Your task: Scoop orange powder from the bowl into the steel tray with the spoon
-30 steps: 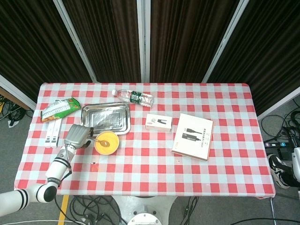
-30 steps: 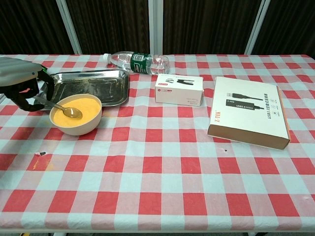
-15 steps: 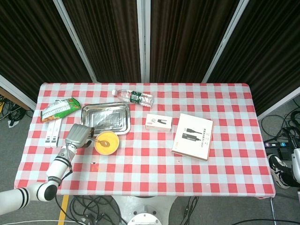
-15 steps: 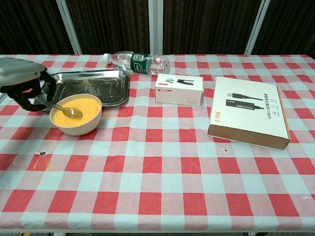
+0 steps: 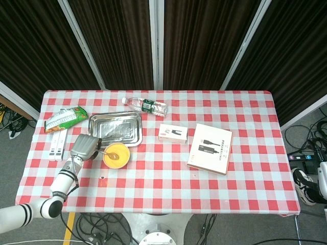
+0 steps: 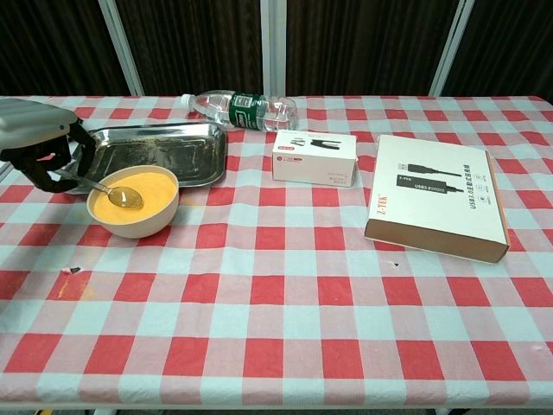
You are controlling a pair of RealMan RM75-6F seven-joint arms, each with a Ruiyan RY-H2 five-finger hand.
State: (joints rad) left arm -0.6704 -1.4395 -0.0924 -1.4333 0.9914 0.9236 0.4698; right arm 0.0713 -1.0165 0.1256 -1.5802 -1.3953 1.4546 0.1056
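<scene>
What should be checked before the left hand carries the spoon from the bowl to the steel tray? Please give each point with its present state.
1. Left hand holds the spoon by its handle: ok.
2. Spoon's scoop end is in the orange powder inside the bowl: ok.
3. Spoon carries powder: cannot tell; its scoop end lies at the powder's surface.
4. Steel tray sits right behind the bowl, nothing between them: ok.
5. Water bottle lies behind the tray, off the path: ok.
6. Right hand away from the path: cannot tell; no view shows it.
</scene>
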